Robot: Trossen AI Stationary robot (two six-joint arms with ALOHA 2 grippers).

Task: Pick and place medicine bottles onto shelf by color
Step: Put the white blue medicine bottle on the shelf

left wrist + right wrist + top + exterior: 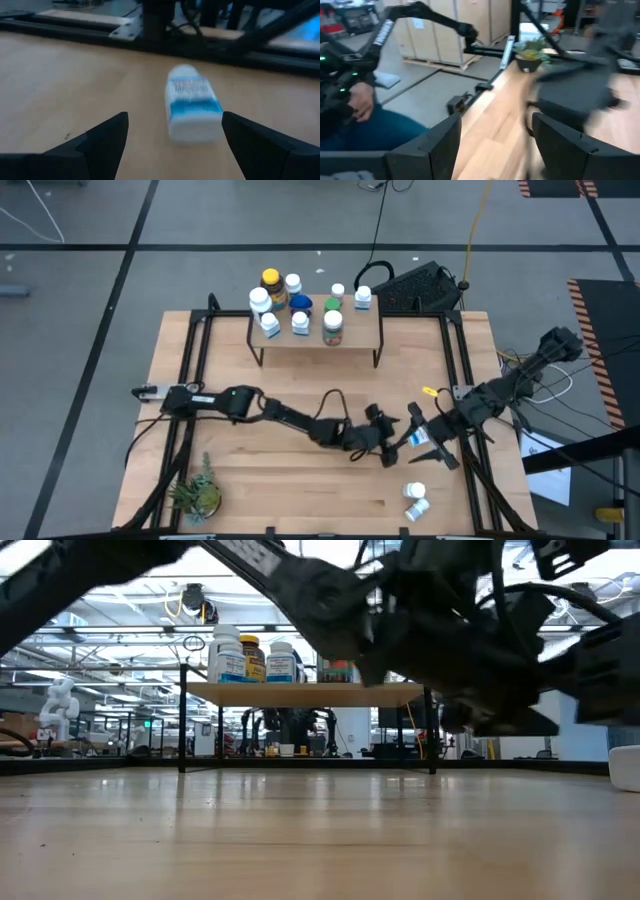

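- L gripper [388, 452] low over front-centre of table [300, 410], jaws spread wide, nothing between them
- L wrist view: white bottle w/ blue label [192, 102] lying on its side on the wood just ahead of the fingers [100, 142], not touched
- High view: same bottle [417, 437] sits betw. the two grippers
- R gripper [432, 442] close by on the R side, just beside that bottle; fingers [437, 145] apart in R wrist view, nothing seen pinched
- Shelf [352, 332] at back-centre of table, carrying approx. nine bottles: amber yellow-capped one [271, 286], blue one [301, 305], green-capped one [333, 326], rest white
- Two more white bottles [415, 499] lying near front R corner of table
- Potted plant [198, 494] at front L corner
- Person's hand [362, 102] and blue trouser leg beyond table edge, R wrist view
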